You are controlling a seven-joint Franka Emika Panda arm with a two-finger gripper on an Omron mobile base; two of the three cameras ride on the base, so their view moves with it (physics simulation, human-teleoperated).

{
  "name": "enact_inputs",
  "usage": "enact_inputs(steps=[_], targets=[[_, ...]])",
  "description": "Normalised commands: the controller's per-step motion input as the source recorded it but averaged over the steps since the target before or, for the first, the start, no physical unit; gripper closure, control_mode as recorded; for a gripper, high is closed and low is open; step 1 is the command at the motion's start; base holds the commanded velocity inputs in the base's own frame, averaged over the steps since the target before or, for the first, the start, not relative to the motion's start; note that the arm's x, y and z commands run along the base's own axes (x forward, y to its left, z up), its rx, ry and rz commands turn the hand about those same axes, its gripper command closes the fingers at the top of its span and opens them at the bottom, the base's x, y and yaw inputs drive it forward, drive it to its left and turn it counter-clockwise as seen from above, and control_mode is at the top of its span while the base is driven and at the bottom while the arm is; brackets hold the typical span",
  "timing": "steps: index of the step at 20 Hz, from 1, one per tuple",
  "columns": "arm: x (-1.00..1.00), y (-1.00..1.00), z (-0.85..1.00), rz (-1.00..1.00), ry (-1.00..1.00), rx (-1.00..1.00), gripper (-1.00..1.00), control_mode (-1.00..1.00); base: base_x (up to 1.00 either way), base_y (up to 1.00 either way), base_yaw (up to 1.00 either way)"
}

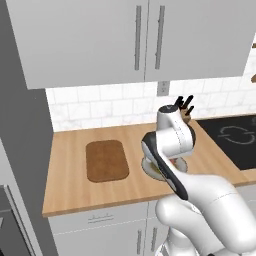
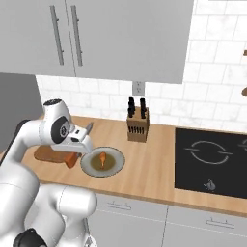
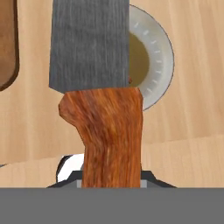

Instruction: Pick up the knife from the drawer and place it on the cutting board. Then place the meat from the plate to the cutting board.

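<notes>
My gripper (image 3: pixel 111 180) is shut on the knife (image 3: pixel 109 131), whose orange-red handle runs up from the fingers to a broad silvery blade (image 3: pixel 89 43). In the right base view the gripper (image 2: pixel 79 144) hangs just above the counter with the knife (image 2: pixel 73 158), between the cutting board (image 2: pixel 47 153) and the plate (image 2: pixel 91 169). The meat (image 2: pixel 102 158) lies on that grey-olive plate. The dark brown cutting board (image 1: pixel 106 160) lies bare to the left of the arm. The plate's rim (image 3: pixel 162 52) shows behind the blade, and the meat is hidden there.
A wooden knife block (image 2: pixel 137 123) with black handles stands at the back wall. A black cooktop (image 2: pixel 212 159) fills the right of the counter. White drawer fronts (image 1: pixel 100 218) under the counter are shut. Upper cabinets hang overhead.
</notes>
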Motion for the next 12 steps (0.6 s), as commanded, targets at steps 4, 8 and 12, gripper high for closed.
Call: enact_inputs(steps=[4,8,12], targets=[[0.34,0.46,-0.13,-0.02,0.01,0.00,1.00,-1.00,0.00,0.00,0.00],[0.46,0.46,-0.19,0.00,0.06,0.00,1.00,-1.00,0.00,0.00,0.00],[0.54,0.60,-0.33,0.00,0.10,0.00,1.00,-1.00,0.00,0.00,0.00]])
